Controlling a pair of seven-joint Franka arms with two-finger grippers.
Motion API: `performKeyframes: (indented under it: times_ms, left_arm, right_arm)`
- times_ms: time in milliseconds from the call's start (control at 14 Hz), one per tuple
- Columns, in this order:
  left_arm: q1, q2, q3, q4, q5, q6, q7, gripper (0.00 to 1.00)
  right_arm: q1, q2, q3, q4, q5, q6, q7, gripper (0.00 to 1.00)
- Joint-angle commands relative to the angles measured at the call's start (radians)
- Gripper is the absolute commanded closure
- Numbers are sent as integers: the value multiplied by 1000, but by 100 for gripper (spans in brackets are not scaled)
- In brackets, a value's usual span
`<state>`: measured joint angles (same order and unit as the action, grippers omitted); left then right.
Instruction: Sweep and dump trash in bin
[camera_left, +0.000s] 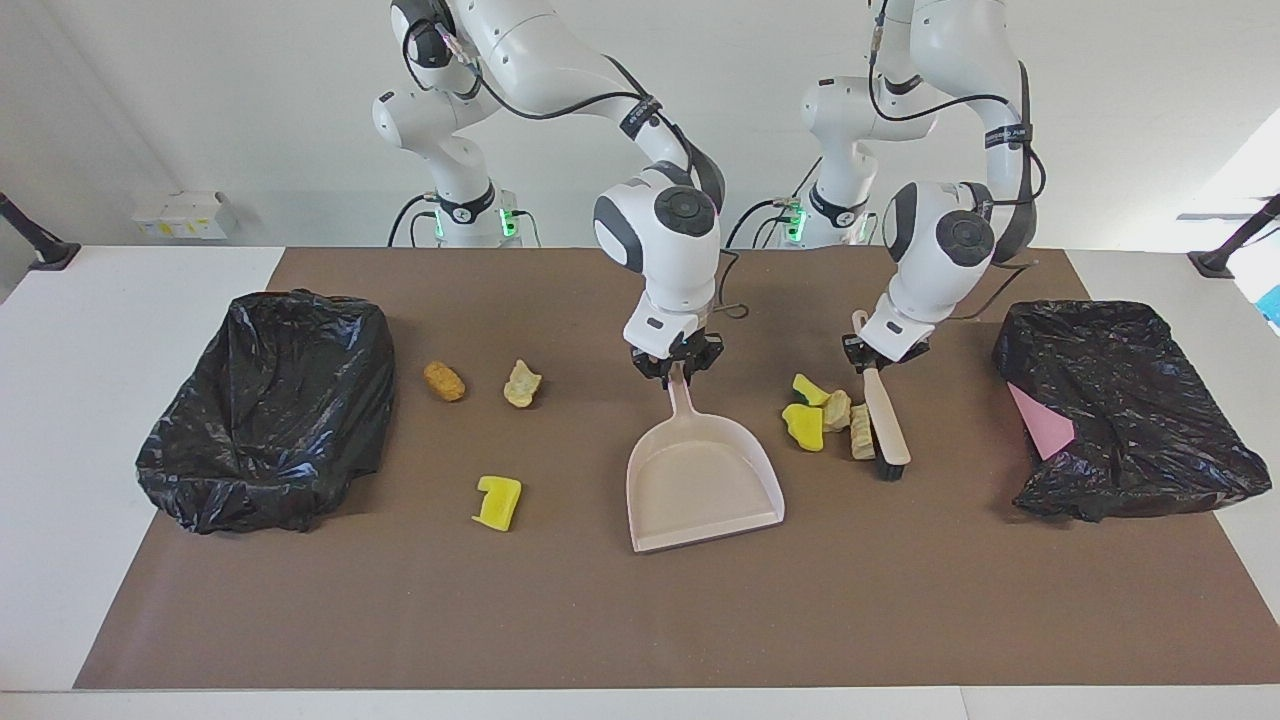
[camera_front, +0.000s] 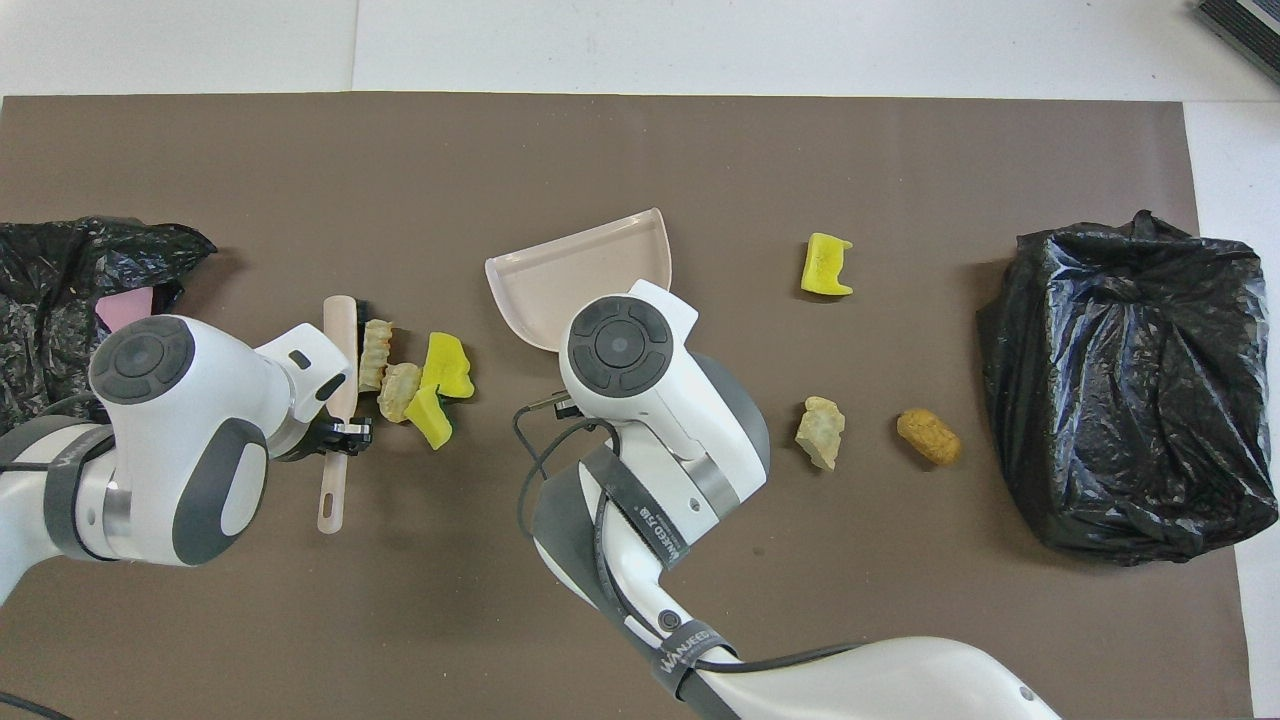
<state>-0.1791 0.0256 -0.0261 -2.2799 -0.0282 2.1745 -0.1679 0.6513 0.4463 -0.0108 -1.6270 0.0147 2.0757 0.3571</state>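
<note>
On the bench (camera_left: 640, 620) the right tool (camera_left: 678, 366) was clamped on the dustpan (camera_left: 700, 480) handle. The left tool (camera_left: 872, 355) gripped the brush (camera_left: 886, 420), its bristles against four trash (camera_left: 825, 415) pieces beside the pan; three more lay toward the right arm's bin (camera_left: 270, 410).

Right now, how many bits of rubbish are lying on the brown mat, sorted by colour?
yellow pieces: 3
beige chunks: 3
orange-brown chunk: 1
Total: 7
</note>
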Motion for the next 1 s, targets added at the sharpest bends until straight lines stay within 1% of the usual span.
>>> performKeyframes:
  times_ms: [0,143,286,429,501,715,787,930]
  left_arm:
    - [-37,-33,12,-39,-24,-13,-47,100]
    - [-40,-35,12,-41,-24,-13,-47,100]
    - [-40,-35,12,-41,-24,-13,-47,100]
    - [-40,-35,12,-41,-24,-15,-47,100]
    - [-40,-35,12,-41,-24,-15,-50,100]
    - [-45,-36,11,-41,-24,-15,-70,100]
    - [-60,-36,12,-43,-24,-15,-84,100]
    - [-82,-39,11,-43,-26,-13,-123,100]
  right_arm:
    - [-63,-31,6,-10,-15,-41,-290,100]
    - [-103,-52,6,-11,-25,-75,-516,100]
    - [-142,-83,6,-19,-27,-107,-697,100]
    - [-153,-95,6,-20,-35,-147,-832,100]
    - [-156,-101,6,-34,-35,-147,-892,100]
    - [-170,-132,6,-103,-33,-134,-1109,100]
    - [-170,-146,6,-132,-33,-118,-1153,100]
    - [-171,-163,6,-201,-57,-41,-1228,100]
